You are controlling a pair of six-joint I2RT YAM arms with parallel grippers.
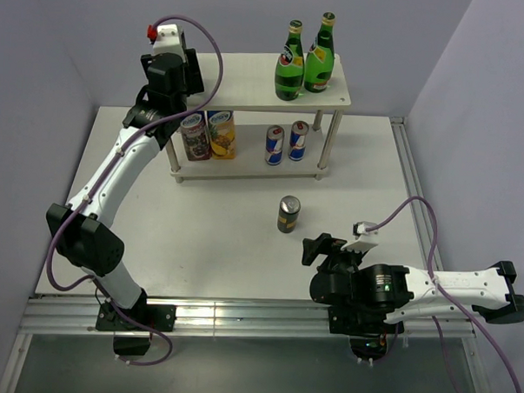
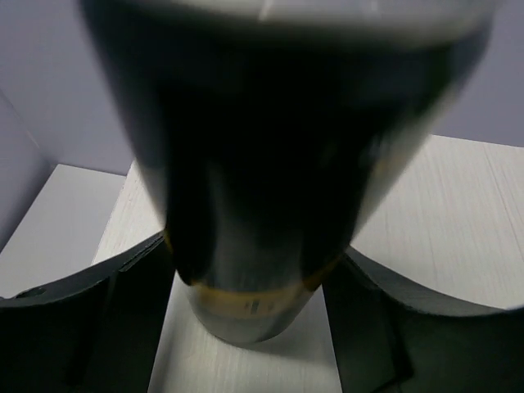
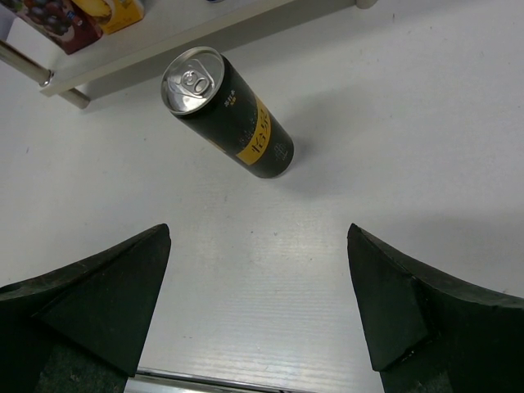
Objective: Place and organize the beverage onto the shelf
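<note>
Left gripper (image 2: 254, 247) opens around a smooth dark cylindrical can (image 2: 254, 164) above the pale wood-grain shelf (image 2: 458, 213). Right gripper (image 3: 259, 237), fingers wide, faces a second can (image 3: 233, 115) standing mid-tabletop (image 3: 409, 123).

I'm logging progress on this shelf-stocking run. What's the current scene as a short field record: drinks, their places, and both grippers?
top board: two green glass bottles with gold-foil necks, upright, right end of the pale two-tier shelf
lower board: two blue-and-silver slim cans; maroon container and yellow container at left
table: dark can with yellow label, upright, in front of shelf
left gripper: opening around second dark can, at top board's left end
right gripper: open, facing the table can, apart from it
</note>
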